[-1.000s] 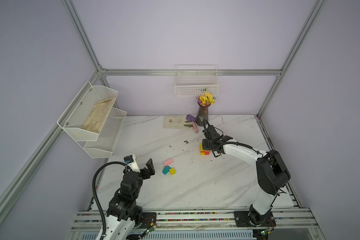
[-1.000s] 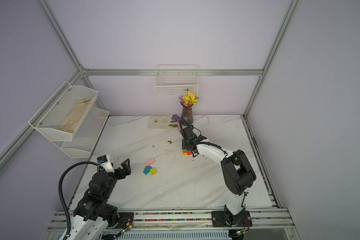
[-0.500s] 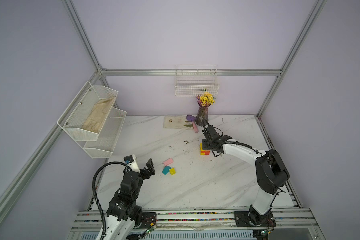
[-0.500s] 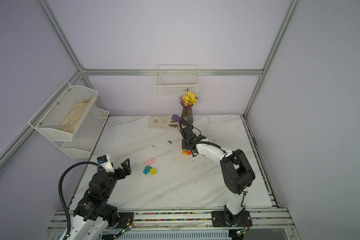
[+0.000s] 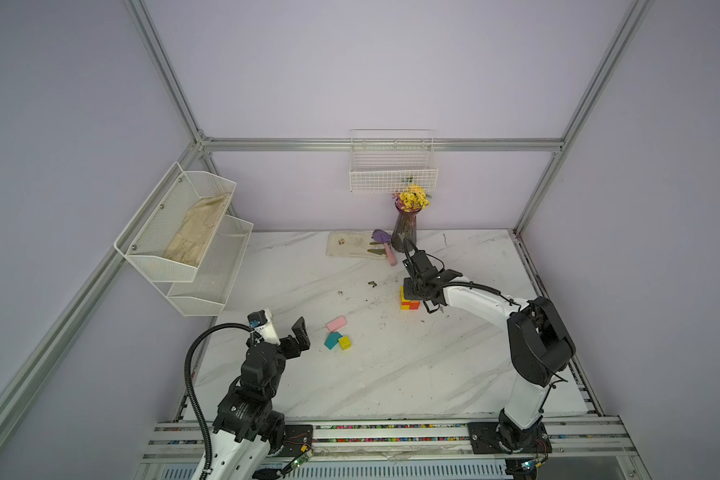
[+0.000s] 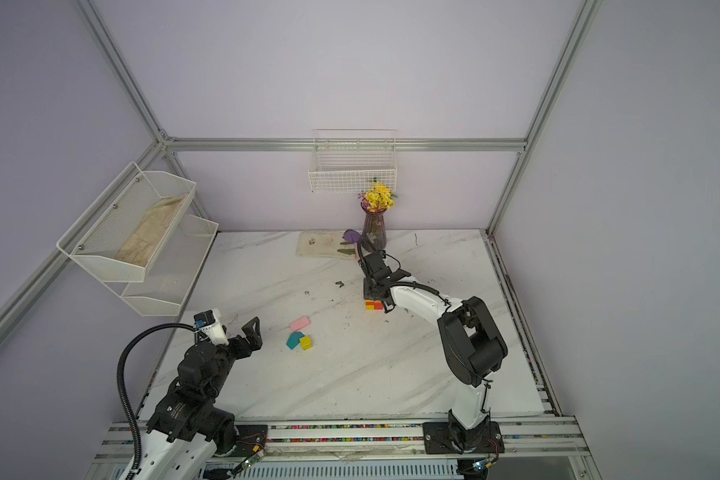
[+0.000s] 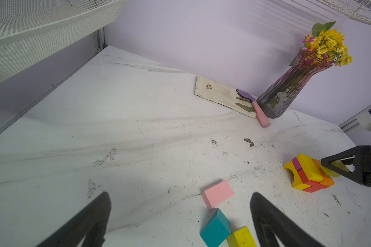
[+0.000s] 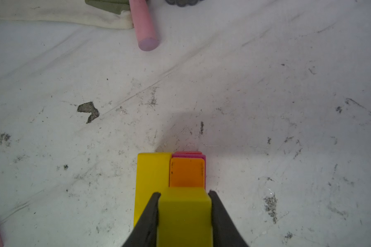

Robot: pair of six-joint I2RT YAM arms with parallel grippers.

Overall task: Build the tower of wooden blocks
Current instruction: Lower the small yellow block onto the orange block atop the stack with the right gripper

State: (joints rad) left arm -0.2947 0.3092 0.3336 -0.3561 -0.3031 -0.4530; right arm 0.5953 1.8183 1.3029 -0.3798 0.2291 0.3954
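My right pincer point(image 8: 184, 192) is clamped on a yellow block point(image 8: 184, 216), right over the tower point(image 5: 409, 300) on the worktop point(image 5: 391, 374). My left pincer point(image 7: 180, 193) hangs wide apart near the loose pink block point(image 7: 217, 193), teal piece point(image 7: 215, 227) and yellow cube point(image 7: 241, 236), well apart from the tower.

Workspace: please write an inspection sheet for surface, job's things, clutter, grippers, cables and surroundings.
Surface: marble table, scuffed, dirt specks.
Job's things: low stack of yellow, red, orange blocks; pink block, teal block, yellow cube loose near the left arm.
Clutter: vase of flowers, cloth, small shovel at the back.
Grippers: left gripper, jaws open, empty; right gripper, jaws shut on a yellow block at the stack.
Cables: black hose on left arm; thin cable on right arm.
Surroundings: wire basket and mesh shelf on the walls.
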